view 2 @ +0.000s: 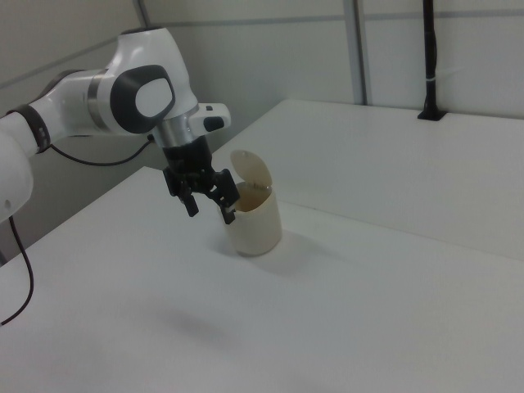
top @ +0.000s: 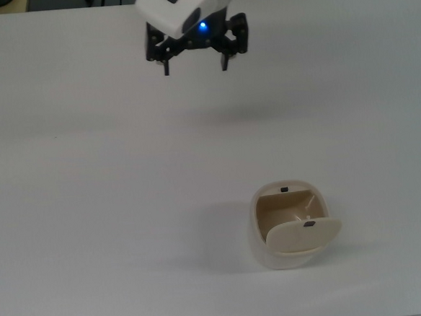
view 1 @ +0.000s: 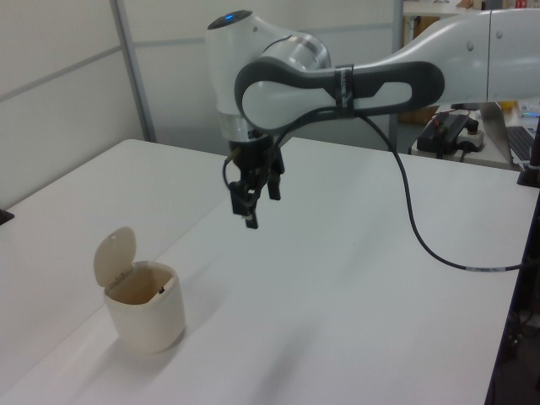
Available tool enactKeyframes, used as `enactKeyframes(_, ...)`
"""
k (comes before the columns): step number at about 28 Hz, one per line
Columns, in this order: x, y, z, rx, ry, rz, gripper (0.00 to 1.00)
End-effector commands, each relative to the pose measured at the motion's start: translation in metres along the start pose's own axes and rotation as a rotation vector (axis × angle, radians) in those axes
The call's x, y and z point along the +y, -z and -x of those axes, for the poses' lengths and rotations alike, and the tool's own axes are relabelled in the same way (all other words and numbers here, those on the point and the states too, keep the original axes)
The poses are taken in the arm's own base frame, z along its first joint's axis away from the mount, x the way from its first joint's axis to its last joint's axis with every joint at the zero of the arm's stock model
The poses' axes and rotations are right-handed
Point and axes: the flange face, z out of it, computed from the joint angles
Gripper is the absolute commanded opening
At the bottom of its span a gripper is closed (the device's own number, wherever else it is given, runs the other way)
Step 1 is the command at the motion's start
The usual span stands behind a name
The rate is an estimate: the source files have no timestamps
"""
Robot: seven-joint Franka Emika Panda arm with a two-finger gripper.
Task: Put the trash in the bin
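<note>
In the top view, the tool (top: 194, 66) hangs near the upper edge, its two dark fingers spread apart with nothing between them, a blue light glowing on the body just above them. The bin (top: 291, 226) stands well apart from it, toward the top view's lower right, upright on the white worktop (top: 91, 210). Its flap lid (top: 303, 236) is tipped open along the nearer rim, showing the tan inside, where a few pale streaks can be seen, with two small dark marks on the rim and lid. Whether the trash lies in there cannot be told; no paper wad shows on the worktop.

In the left view, the tool (view 1: 256, 205) points downward above the worktop (view 1: 354, 287), raised clear of the surface, fingers parted and empty. The arm (view 1: 337, 80) reaches in from the left view's right, with a black cable (view 1: 422, 236) looping down from it. The bin (view 1: 143, 304) sits toward the left view's lower left, well apart from the tool, its lid (view 1: 114, 256) standing upright at the rim's far side.

In the right view, the tool (view 2: 209, 210) hangs open and empty, overlapping the bin (view 2: 255, 214) on the right view's left side, so it lies in front of the bin here. The lid (view 2: 250, 173) stands up behind the opening, and the worktop (view 2: 368, 311) spreads around.
</note>
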Motion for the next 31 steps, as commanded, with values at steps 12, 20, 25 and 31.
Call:
enactKeyframes(12,0.079,0.010,0.030,-0.040,0.028,-0.008,1.00)
enactKeyframes(20,0.089,0.016,0.038,-0.035,0.026,-0.005,1.00)
enactKeyframes(25,0.090,0.015,0.038,-0.037,0.023,-0.006,1.00)
enactKeyframes(31,0.095,0.015,0.039,-0.036,0.016,-0.007,1.00)
